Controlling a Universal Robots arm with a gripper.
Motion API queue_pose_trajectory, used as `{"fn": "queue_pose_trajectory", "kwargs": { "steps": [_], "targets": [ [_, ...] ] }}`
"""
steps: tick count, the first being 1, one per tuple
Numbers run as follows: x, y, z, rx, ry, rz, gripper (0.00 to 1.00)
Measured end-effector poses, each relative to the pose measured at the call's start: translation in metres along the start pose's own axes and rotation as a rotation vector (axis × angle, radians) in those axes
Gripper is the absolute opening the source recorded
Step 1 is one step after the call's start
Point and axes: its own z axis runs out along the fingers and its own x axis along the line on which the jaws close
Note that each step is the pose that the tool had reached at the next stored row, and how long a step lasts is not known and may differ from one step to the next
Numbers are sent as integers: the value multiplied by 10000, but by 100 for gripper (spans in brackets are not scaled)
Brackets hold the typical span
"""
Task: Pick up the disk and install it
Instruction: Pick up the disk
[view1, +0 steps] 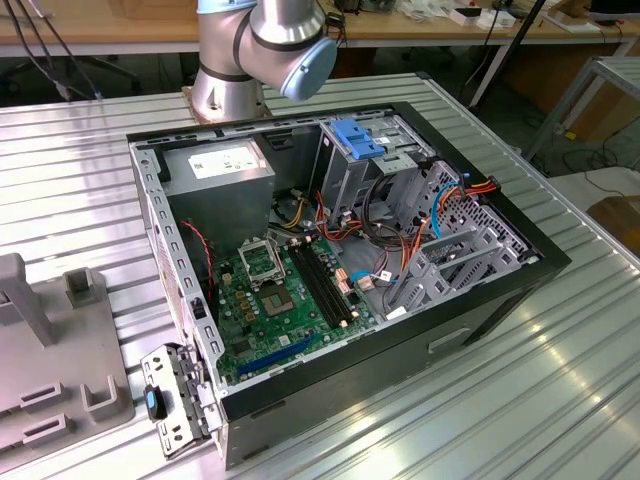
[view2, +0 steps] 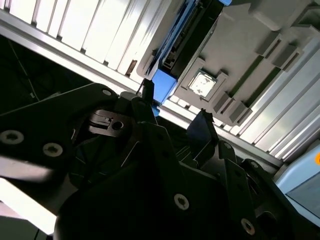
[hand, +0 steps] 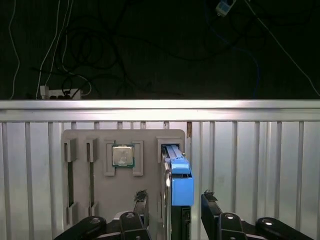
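Step in hand: we judge this to be the pick-up, at the approach. Nothing is gripped yet.
Fingers (hand: 210, 207): spread apart and empty, one on each side of the disk. In the first wrist view a gap shows at each tip.
Disk (hand: 181, 185): stands on edge in a slot of the grey holder (hand: 104, 197), right between the fingers, with its blue carrier end level with the tips.
Holder: lies on the ribbed metal surface (hand: 250, 165) ahead of the fingers. A processor chip (hand: 122, 156) sits in a pocket beyond one finger.
Install: not done. The open computer case (view1: 470, 330) and its drive cage (view1: 350, 175) wait without the disk.
Next move calls for: as we judge it, fingers kept centred, an even squeeze on both flat sides, and a straight lift along the slot so the carrier does not bind.
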Motion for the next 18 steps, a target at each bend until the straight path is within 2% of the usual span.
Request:
{"fn": "queue_pose_trajectory", "kwargs": {
  "steps": [4, 8, 10, 18],
  "targets": [
    [-5, 12, 65, -10, 24, 8, 54],
    [-5, -14, 146, -118, 38, 188, 54],
    [-4, -14, 178, -137, 40, 200, 54],
    [-3, -8, 305, -152, 51, 200, 54]
  ]
}}
